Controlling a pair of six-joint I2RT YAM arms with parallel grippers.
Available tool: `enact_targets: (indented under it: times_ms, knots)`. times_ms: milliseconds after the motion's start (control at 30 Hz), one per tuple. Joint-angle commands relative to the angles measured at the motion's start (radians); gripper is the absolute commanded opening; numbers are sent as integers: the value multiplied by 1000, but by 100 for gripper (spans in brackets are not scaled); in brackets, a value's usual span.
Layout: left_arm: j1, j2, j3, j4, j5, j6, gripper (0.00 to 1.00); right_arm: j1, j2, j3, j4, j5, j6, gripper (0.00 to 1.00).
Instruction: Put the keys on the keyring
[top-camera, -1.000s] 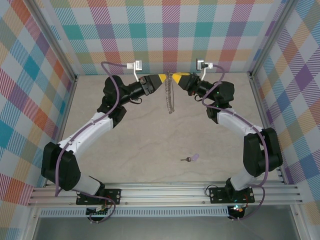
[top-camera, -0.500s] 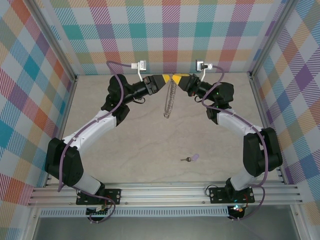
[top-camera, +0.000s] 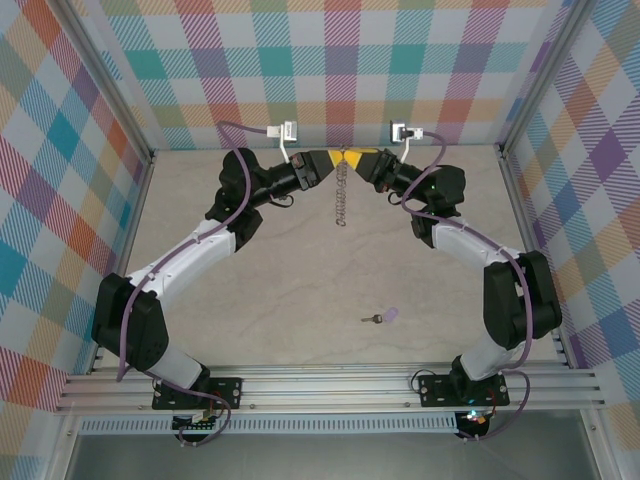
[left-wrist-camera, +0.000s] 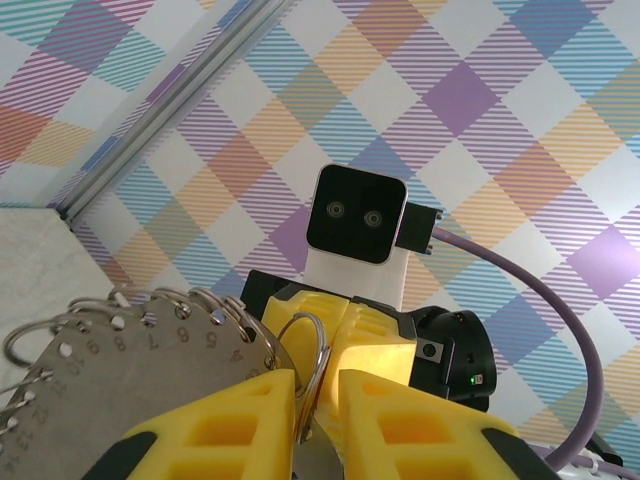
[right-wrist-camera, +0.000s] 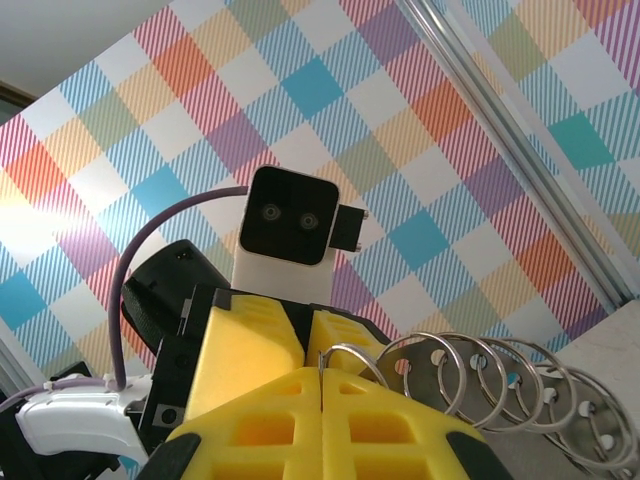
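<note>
Stamped numerals along the keyring (left-wrist-camera: 130, 385) plate's rim, 5, 6, 7, 8 legible, others blurred

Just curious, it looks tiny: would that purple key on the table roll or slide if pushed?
The key lies flat on the smooth table, so it would probably slide, not roll. Small as it is, it is likely light and awkward to pinch.

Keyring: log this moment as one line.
keyring: held up, hanging | right gripper: shut on a rim loop | left gripper: jaws narrow around a rim loop, grip unclear | key: lying on table, not on ring
</note>
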Motion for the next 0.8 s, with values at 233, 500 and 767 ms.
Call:
enact_targets:
  times_ms: [233,500,767]
  knots:
    - [-14,-6,37,31,25,25,0,-3,-3,8,36,-8,2,0]
    - [-13,-21,85,-122,65,172,0,-32,-100,8,-231,-5,-106,49]
    - [-14,-23,232,-504,177,507,0,-86,-252,48,-718,-51,-322,52]
